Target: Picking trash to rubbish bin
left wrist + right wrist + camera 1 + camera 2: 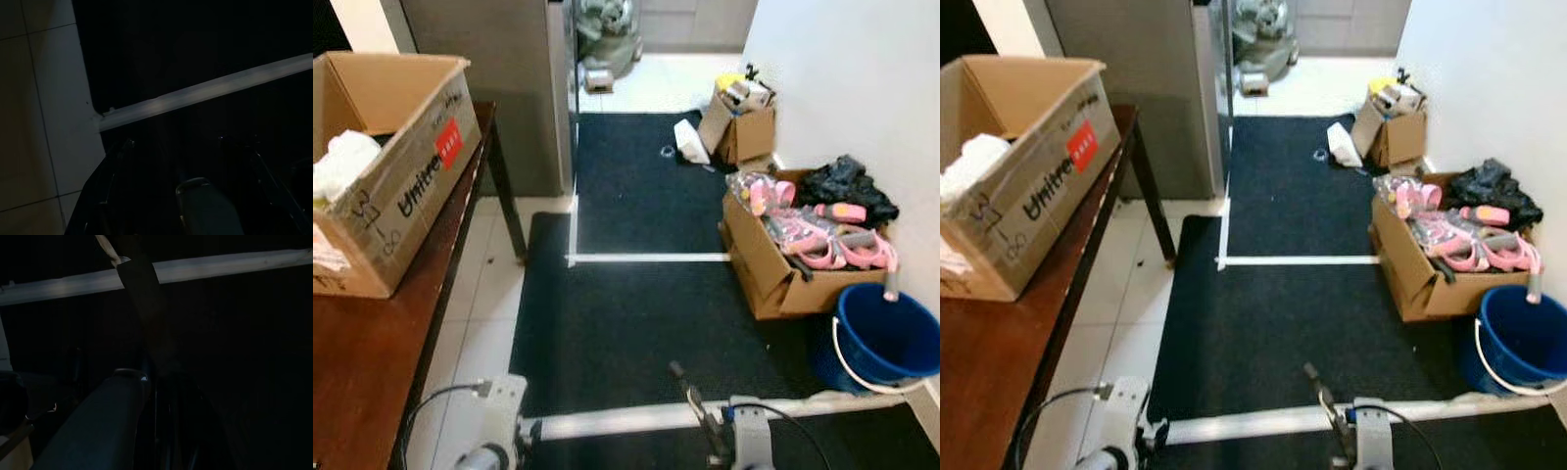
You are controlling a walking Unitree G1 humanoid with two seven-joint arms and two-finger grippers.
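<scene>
Right gripper point(690, 392) low centre, fingers' spread unclear, possibly shut; wrist view adds tan scrap point(108, 248) at held object's tip. Blue bucket point(886, 338) lower right.

My left arm point(499, 421) is a silver, boxy casing with rounded corners, and a thin black cable point(435, 401) loops out of its top. My right arm point(749, 436) has the same silver housing, with a black cable point(793, 426) curving off it. From it runs a long, slim dark object held in my right claw.
</scene>
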